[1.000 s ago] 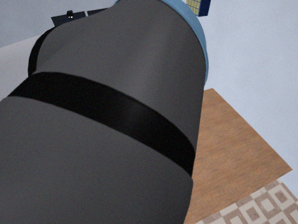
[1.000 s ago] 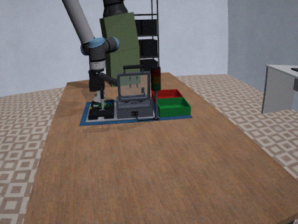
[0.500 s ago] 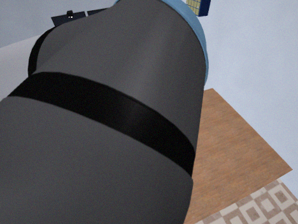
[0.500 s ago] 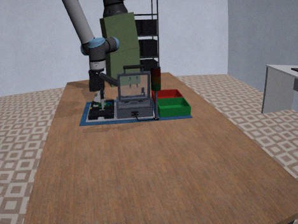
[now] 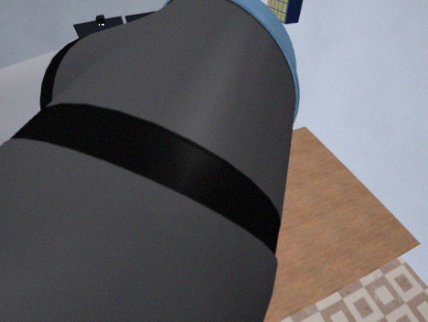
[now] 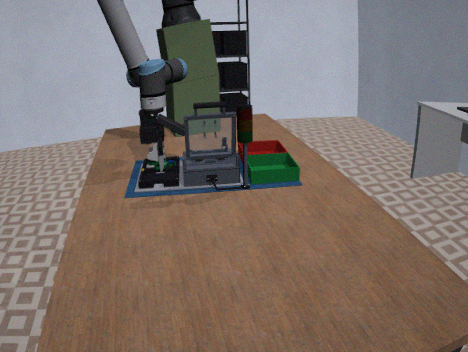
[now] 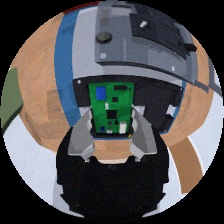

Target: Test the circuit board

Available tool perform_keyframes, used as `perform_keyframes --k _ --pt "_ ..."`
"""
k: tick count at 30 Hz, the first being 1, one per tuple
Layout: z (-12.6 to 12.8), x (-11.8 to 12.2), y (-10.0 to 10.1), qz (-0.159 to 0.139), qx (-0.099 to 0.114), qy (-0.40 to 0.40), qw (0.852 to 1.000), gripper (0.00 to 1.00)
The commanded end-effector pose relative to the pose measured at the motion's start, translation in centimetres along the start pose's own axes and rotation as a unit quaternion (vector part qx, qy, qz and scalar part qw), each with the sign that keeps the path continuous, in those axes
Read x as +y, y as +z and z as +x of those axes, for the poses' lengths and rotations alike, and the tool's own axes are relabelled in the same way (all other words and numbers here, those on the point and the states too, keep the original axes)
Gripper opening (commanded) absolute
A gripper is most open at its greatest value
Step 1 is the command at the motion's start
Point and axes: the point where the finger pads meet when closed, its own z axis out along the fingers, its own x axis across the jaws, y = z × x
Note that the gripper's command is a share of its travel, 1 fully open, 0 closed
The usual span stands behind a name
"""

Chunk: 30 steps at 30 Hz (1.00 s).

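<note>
The green circuit board (image 6: 165,164) (image 7: 118,95) lies component side up in the left part of the black tray (image 6: 150,183) (image 7: 154,102) in the wrist view, its white connector (image 7: 123,127) toward the gripper's side. My gripper (image 6: 159,169) (image 7: 111,108) is low over the tray, its fingertips against the board's two long edges, shut on the board. The grey tester (image 6: 210,176) (image 7: 120,52) stands beside the tray with its lid (image 6: 210,116) open and upright. A round black post (image 7: 104,37) stands on it. The signal light (image 6: 245,122) shows no bright color. The top view is mostly blocked by the arm.
The green bin (image 6: 272,174) and the red bin (image 6: 262,146) stand right of the tester in the exterior view, the red one behind. The signal light's pole (image 6: 245,165) rises between the tester and the green bin. A blue mat (image 6: 131,186) (image 7: 65,60) lies underneath.
</note>
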Motion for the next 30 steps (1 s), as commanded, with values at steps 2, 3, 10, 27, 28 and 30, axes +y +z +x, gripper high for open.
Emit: perform_keyframes --k 2,3,10,27,28,30 --pt "0.03 0.01 -0.04 0.0 0.0 0.0 1.0 0.44" --pt "0.03 0.01 -0.04 0.0 0.0 0.0 1.0 0.44" --pt "0.03 0.01 -0.04 0.0 0.0 0.0 1.0 0.44" --pt "0.03 0.01 -0.04 0.0 0.0 0.0 1.0 0.39" --pt "0.03 0.01 -0.04 0.0 0.0 0.0 1.0 0.39" --pt "0.03 0.01 -0.04 0.0 0.0 0.0 1.0 0.39"
